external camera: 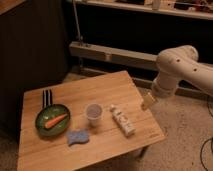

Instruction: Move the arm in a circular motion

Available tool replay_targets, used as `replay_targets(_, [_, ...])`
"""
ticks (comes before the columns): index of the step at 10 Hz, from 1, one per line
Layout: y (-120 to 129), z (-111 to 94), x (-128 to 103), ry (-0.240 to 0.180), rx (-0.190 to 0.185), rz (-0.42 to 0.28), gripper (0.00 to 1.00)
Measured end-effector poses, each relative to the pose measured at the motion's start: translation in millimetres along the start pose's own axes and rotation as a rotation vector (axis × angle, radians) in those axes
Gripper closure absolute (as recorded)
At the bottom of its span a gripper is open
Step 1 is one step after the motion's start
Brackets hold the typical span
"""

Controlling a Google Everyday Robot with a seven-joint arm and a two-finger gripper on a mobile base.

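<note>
The arm (181,67) is glossy white with thick rounded segments and comes in from the right edge of the camera view. Its elbow joint bends downward to a small pale yellowish gripper (147,104). That gripper hangs just past the right edge of the wooden table (100,145), a little to the right of the white bottle (122,120). It holds nothing that I can make out.
On the table sit a green pan (44,127) with a dark handle and a carrot in it, a clear plastic cup (93,113) and a blue sponge (77,136). A dark wall and a metal rail (110,54) run behind. Speckled floor lies to the right.
</note>
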Motion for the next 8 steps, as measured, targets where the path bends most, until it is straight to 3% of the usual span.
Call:
replay_targets(2, [-3.8, -11.5, 39.1, -0.017, 0.000, -0.011, 0.20])
replay_targets(4, [4.3, -19.3, 57.7, -0.033, -0.009, -0.044, 0.20])
replay_targets(7, [55.7, -31.6, 66.5, -0.080, -0.051, -0.136, 0.20])
replay_targets(8, [84.8, -36.7, 61.5, -0.100, -0.066, -0.176, 0.20])
